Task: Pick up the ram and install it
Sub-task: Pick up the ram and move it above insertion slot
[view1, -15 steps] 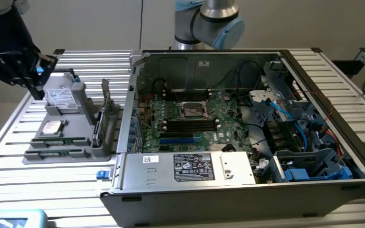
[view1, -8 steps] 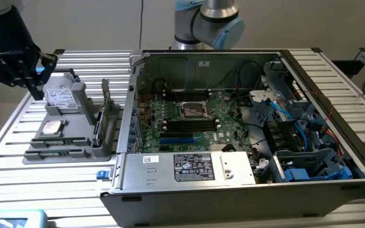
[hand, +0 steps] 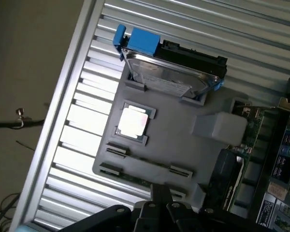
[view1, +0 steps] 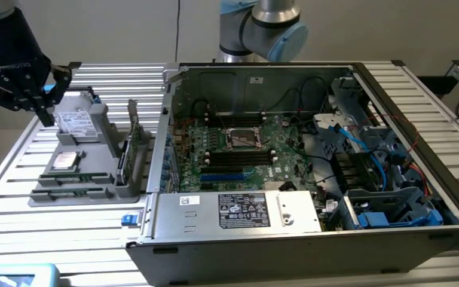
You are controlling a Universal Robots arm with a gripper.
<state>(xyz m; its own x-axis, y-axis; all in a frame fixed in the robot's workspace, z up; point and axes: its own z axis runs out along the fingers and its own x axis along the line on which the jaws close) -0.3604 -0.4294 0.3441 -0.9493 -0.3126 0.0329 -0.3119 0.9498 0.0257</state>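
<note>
Green ram sticks (view1: 72, 178), two, lie in one grey tray (view1: 95, 164); the gripper (view1: 46, 116) hangs closed, empty.

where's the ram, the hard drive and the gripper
ram (view1: 72, 192), exterior view, middle of the stick
hard drive (hand: 170, 78), wrist view, its silver face
gripper (view1: 46, 116), exterior view, between its fingertips

Noted an open computer case (view1: 293, 257) at the centre of the exterior view, on a slatted table (view1: 78, 239). Saw a motherboard (view1: 238, 149) inside. Found a grey parts tray (view1: 126, 192) at the exterior view's left, carrying a silver hard drive (view1: 74, 122), a processor (view1: 66, 161) and an upright expansion card (view1: 133, 127).
</note>
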